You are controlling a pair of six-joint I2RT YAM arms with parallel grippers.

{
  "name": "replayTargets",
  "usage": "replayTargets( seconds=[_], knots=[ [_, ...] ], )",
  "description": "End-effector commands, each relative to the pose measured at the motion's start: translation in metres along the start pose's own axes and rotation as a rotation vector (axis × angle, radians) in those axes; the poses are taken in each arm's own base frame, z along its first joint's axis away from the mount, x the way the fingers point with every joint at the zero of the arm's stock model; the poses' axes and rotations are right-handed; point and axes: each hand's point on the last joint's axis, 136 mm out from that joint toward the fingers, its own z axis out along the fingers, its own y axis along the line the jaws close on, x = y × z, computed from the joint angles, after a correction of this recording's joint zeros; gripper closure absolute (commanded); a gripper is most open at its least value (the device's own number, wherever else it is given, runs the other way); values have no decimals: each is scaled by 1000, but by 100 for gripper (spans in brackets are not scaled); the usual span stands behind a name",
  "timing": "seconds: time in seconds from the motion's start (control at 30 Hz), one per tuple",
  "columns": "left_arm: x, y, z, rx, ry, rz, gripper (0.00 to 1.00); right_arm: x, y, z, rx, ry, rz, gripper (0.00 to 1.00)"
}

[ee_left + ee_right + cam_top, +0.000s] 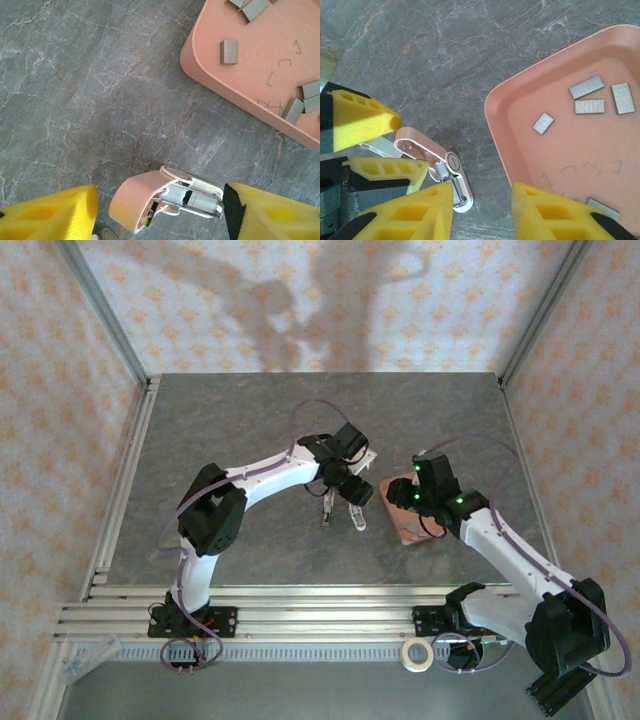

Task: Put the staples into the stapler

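The stapler (150,192) lies open on the grey table, its pale pink cover swung back and a grey strip of staples (202,202) sitting in its metal channel. My left gripper (160,210) straddles it, open: the right finger (260,215) stops short of the stapler's tip, while the left finger (55,215) stands a little off the pink cover. More staples (586,86) lie as several flat strips in the pink tray (560,150). My right gripper (482,200) hangs open over the tray's left edge, nothing between its fingers. From above, the left gripper (343,515) is just left of the tray (403,530).
Loose bent single staples (285,62) are scattered on the tray floor. A roll of tape (417,654) rests on the aluminium rail at the near edge. Frame posts and patterned walls close in the table on three sides.
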Motion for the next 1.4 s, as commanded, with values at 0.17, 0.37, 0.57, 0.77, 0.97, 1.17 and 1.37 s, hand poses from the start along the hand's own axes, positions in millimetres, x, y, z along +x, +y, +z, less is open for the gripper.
replayTargets(
  seconds=[0.17,0.37,0.57,0.77,0.97,1.17,1.37],
  knots=[
    [-4,-9,1,67,27,30,34,4,-7,-1,16,-2,-10,65],
    [0,-21,0,135,49,41,38,5,-7,-3,15,-5,-11,65],
    [10,-37,-4,227,72,45,41,4,-5,-3,2,-11,-2,65],
    [24,-57,-4,298,98,58,42,5,-4,0,-5,-4,8,65],
    [35,-69,-5,305,103,76,42,6,0,1,-20,19,11,65],
    [30,-62,-21,276,9,39,41,9,6,1,-43,53,15,65],
    [15,-40,-63,240,-226,-72,41,15,16,3,-61,99,1,65]
  ],
)
